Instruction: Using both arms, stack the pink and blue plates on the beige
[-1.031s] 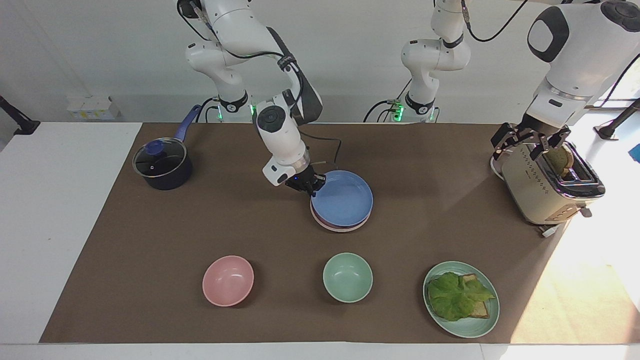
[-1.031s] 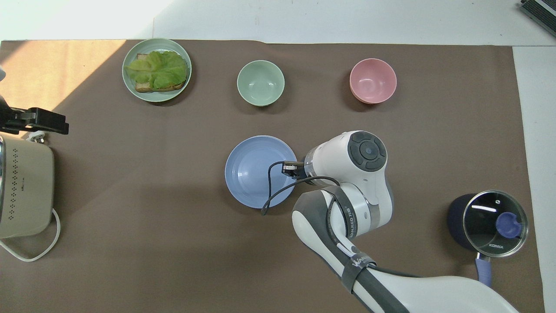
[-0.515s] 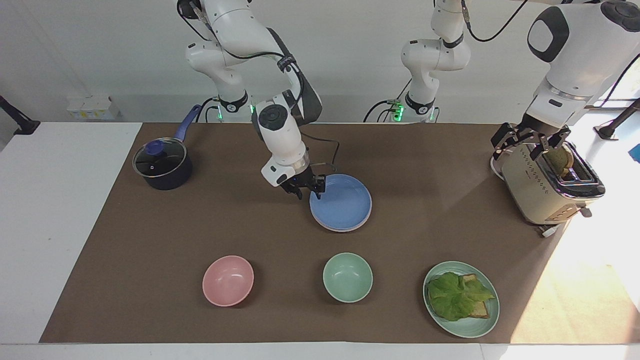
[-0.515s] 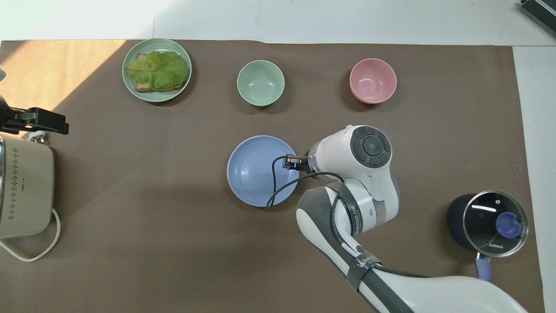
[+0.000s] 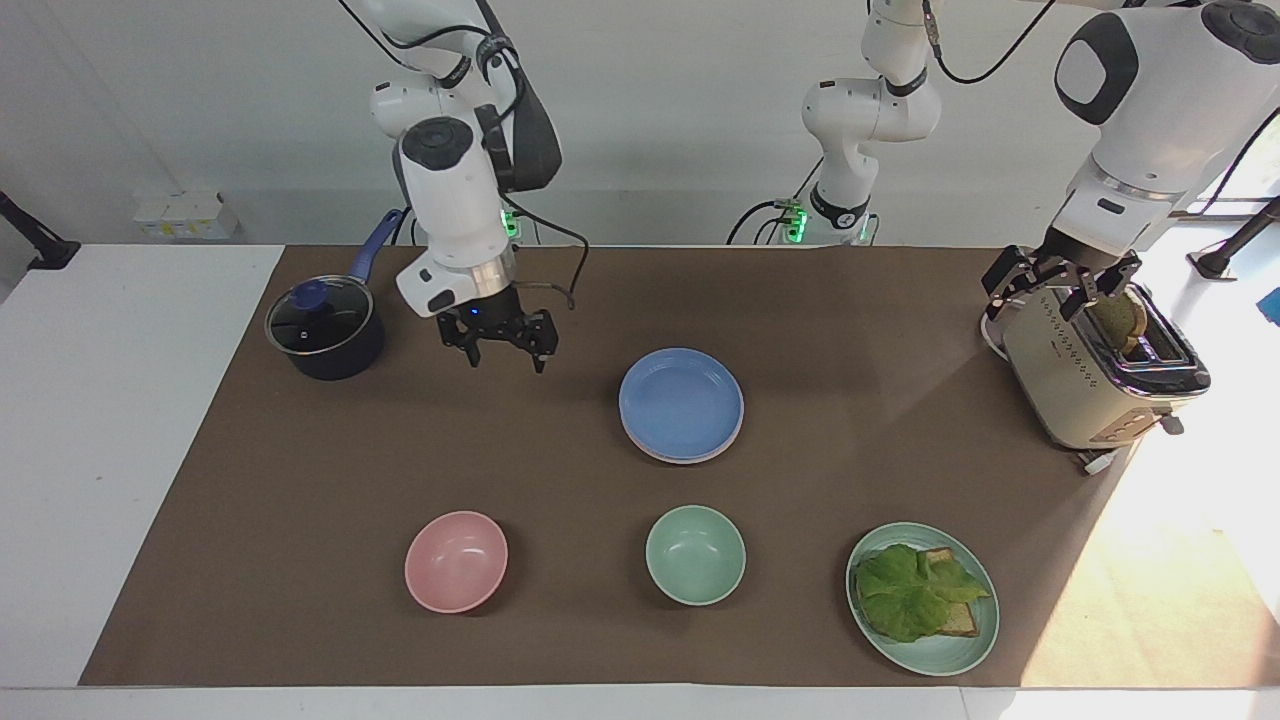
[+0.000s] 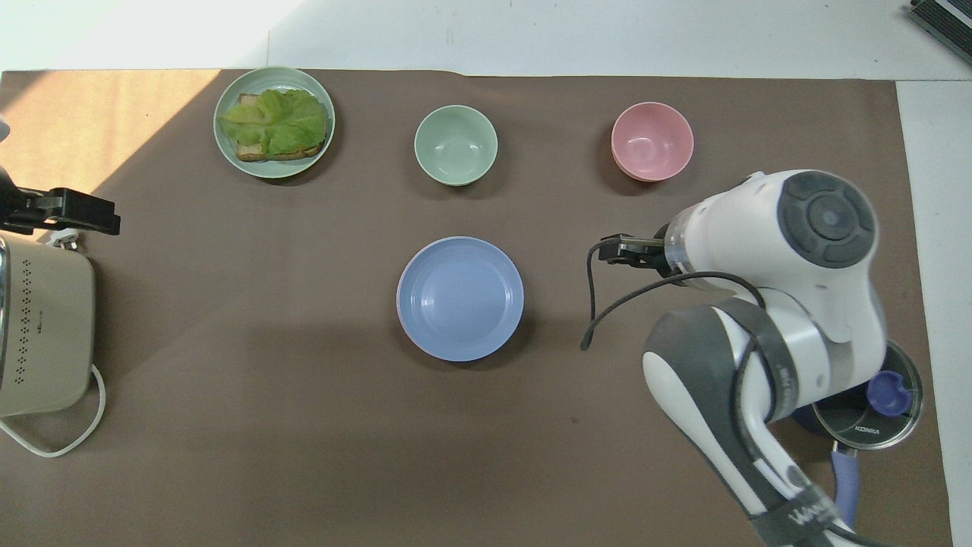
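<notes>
The blue plate (image 5: 681,403) (image 6: 460,298) lies flat on top of a stack at the middle of the brown mat. Just under it a thin pale rim of the pink plate (image 5: 690,459) shows. The beige plate is hidden beneath them. My right gripper (image 5: 505,355) hangs open and empty above the mat, between the pot and the stack, apart from the plates. In the overhead view its dark fingers show to the left of the wrist. My left gripper (image 5: 1065,295) (image 6: 76,216) waits open over the toaster at the left arm's end of the table, holding nothing.
A dark pot with a glass lid (image 5: 325,330) (image 6: 866,391) stands under the right arm. Farther from the robots than the stack stand a pink bowl (image 5: 456,561) (image 6: 652,141), a green bowl (image 5: 695,554) (image 6: 456,144) and a green plate (image 5: 930,662) (image 6: 274,171) with lettuce and toast. A toaster (image 5: 1080,390) (image 6: 38,334) holds bread.
My right gripper opened and let go of the blue plate's rim. The plate settled flat on the stack. The gripper then rose and drew back toward the pot. The left arm stayed still.
</notes>
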{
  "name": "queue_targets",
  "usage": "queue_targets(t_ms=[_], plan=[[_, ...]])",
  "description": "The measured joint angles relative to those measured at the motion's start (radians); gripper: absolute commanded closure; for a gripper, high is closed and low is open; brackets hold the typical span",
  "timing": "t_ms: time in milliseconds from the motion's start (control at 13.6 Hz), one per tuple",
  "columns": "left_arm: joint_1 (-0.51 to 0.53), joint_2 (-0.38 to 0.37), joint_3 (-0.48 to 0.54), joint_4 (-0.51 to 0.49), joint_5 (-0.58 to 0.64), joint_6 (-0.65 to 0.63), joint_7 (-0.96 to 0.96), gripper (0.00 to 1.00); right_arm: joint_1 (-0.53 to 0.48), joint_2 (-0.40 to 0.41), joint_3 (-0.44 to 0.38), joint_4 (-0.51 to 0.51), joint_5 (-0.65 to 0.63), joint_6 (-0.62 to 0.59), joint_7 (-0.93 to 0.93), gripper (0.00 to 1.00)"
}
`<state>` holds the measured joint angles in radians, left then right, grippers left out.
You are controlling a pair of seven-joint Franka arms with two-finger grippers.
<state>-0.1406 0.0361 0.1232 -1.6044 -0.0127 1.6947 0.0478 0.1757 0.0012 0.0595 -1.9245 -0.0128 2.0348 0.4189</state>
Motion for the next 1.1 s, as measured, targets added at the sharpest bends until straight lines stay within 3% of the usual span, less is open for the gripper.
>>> queue_targets(t_ms=[147,368,663,1104], plan=[[0.000,0.000,0.000,0.000,0.000,0.000,0.000,0.00,-0.080,-0.051,-0.001,0.021,-0.010,-0.074,-0.069,0.00],[0.000,0.000,0.000,0.000,0.000,0.000,0.000,0.00,-0.178,-0.073,-0.004,0.157,-0.011,-0.255,-0.180,0.00],[0.000,0.000,0.000,0.000,0.000,0.000,0.000,0.00,-0.195,-0.065,-0.003,0.322,-0.011,-0.453,-0.248,0.00],[0.000,0.000,0.000,0.000,0.000,0.000,0.000,0.00,-0.207,-0.020,-0.003,0.409,-0.010,-0.516,-0.269,0.00]])
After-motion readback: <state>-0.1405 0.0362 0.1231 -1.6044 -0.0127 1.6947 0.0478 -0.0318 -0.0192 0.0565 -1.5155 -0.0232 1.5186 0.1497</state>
